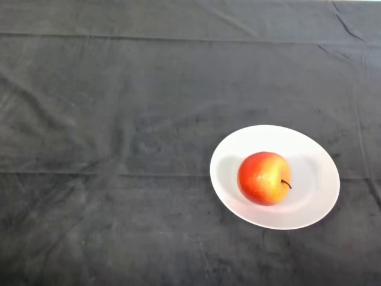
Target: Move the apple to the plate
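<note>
A red and yellow apple (264, 178) lies on a white plate (309, 156) at the right of the table. Its dark stem points to the right. The apple rests slightly left of the plate's middle.
The table is covered by a dark wrinkled cloth (119, 137). A fold line runs across the cloth near the far edge.
</note>
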You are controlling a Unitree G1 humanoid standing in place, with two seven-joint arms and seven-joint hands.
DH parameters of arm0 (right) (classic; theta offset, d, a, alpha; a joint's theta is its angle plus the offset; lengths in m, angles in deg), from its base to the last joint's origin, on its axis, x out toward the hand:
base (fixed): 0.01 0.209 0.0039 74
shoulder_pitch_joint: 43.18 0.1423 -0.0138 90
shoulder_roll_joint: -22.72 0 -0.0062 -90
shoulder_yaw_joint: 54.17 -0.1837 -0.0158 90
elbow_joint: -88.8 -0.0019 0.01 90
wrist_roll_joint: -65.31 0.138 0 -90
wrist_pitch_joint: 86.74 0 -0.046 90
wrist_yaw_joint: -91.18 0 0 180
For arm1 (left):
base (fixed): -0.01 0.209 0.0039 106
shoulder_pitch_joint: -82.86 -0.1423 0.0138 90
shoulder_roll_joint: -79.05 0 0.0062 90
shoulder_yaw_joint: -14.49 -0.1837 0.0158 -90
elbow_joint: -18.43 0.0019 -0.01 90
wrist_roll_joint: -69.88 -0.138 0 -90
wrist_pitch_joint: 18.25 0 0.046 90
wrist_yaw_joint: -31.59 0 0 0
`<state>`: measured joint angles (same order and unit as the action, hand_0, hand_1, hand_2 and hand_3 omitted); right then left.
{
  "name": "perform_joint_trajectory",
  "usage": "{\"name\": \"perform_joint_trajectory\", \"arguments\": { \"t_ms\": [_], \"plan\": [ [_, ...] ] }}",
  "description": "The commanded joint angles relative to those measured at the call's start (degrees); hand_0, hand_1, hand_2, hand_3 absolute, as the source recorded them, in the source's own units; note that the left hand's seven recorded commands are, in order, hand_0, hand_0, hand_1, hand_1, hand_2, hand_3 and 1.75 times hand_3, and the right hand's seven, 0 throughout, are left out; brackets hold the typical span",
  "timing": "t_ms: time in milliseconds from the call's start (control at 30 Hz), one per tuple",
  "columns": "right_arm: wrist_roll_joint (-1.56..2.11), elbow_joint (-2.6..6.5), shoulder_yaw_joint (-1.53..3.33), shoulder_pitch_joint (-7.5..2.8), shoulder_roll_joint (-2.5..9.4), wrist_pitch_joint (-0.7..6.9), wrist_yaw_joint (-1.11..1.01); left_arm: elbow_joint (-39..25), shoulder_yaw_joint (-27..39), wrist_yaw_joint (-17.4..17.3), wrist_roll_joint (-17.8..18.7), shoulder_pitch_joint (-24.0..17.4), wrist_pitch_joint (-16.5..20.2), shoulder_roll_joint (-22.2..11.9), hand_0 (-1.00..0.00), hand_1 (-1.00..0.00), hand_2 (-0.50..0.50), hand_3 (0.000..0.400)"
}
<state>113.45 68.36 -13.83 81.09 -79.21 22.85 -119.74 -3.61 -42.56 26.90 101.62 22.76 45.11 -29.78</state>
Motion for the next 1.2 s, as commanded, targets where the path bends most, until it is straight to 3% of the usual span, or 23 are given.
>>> {"name": "perform_joint_trajectory", "arguments": {
  "t_ms": [33,1200],
  "plan": [
    [0.0,0.04,-0.88,0.12,-0.99,-0.12,0.15,0.7,0.9,0.3,-1.2,-1.4,0.8,-2.6,0.0,0.0,0.0,0.0],
    [-0.01,0.01,-0.88,0.11,-0.98,-0.12,0.16,-0.1,2.1,3.4,-3.6,-1.5,-0.5,-2.2,0.0,0.0,0.0,0.0]
  ]
}}
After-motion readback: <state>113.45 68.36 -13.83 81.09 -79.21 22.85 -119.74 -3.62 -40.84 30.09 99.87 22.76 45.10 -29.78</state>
